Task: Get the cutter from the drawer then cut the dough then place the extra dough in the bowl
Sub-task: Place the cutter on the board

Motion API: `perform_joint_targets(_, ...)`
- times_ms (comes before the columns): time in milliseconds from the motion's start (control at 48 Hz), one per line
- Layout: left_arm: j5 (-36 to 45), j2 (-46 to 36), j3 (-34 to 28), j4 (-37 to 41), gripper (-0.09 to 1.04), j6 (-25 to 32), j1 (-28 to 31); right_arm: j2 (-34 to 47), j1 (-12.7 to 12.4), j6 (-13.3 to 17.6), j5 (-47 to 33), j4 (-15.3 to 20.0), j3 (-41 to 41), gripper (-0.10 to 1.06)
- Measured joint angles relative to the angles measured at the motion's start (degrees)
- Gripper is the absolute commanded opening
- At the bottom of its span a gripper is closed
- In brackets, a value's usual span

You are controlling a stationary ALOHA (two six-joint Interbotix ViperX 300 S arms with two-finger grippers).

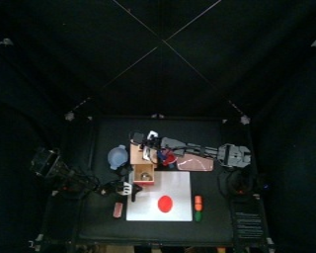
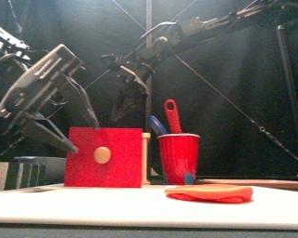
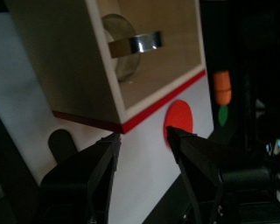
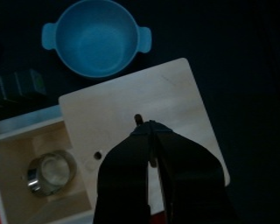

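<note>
The pale wooden box (image 1: 145, 158) stands behind the white cutting board (image 1: 178, 188) with its red drawer front (image 2: 104, 156) pulled out. Inside the open drawer lies the round metal cutter (image 3: 133, 44), also seen from above (image 4: 49, 171). A flat red dough (image 1: 165, 205) disc rests on the board (image 2: 210, 192). My left gripper (image 3: 143, 144) is open just before the drawer front, holding nothing. High over the box top, my right gripper (image 4: 150, 131) is shut and empty. The blue-grey bowl (image 4: 95, 39) sits left of the box (image 1: 118, 156).
A red cup (image 2: 179, 158) with a blue and a red toy knife stands right of the box. An orange and green toy (image 1: 197, 205) lies at the board's right edge.
</note>
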Motion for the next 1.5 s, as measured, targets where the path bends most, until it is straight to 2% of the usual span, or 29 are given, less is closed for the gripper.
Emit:
perform_joint_targets(146, 0.0, -3.3, 4.0, 11.8, 0.83, 0.1, 0.1, -5.0, 3.9, 0.3, -2.7, 0.1, 7.2, 0.38)
perform_joint_targets(208, 0.0, -4.7, 5.5, 17.1, 0.83, 0.0, 0.1, -6.8, 6.3, 0.9, -5.7, 0.2, 11.1, 0.48)
perform_joint_targets(292, -0.1, -6.6, 7.2, 23.3, 0.83, -0.1, 0.2, -8.2, 7.9, 1.5, -11.1, 1.5, 15.2, 0.62)
perform_joint_targets(396, -0.4, -8.9, 8.6, 27.6, 0.82, -0.1, 0.4, -8.4, 8.4, 2.2, -16.9, 3.8, 18.6, 0.75)
perform_joint_targets(500, -0.5, -10.5, 9.7, 28.7, 0.82, -0.1, 0.4, -8.4, 9.0, 1.9, -19.6, 4.8, 20.6, 0.84)
perform_joint_targets(812, -0.7, -11.3, 10.3, 28.9, 0.82, -0.2, 1.3, -4.4, 11.2, 1.9, -20.6, 5.0, 20.7, 0.85)
perform_joint_targets(1042, -0.7, -11.2, 10.4, 28.9, 0.82, -0.1, 1.8, -0.8, 11.1, 1.8, -20.0, 4.5, 19.1, 0.85)
perform_joint_targets(1375, -0.7, -11.3, 10.5, 28.9, 0.82, -0.1, 1.8, 2.8, 11.0, 1.8, -16.3, 1.2, 15.7, 0.84)
perform_joint_targets(1500, -0.7, -11.3, 10.6, 28.9, 0.82, -0.1, 1.8, 4.0, 11.1, 1.6, -15.2, 1.1, 14.9, 0.77)
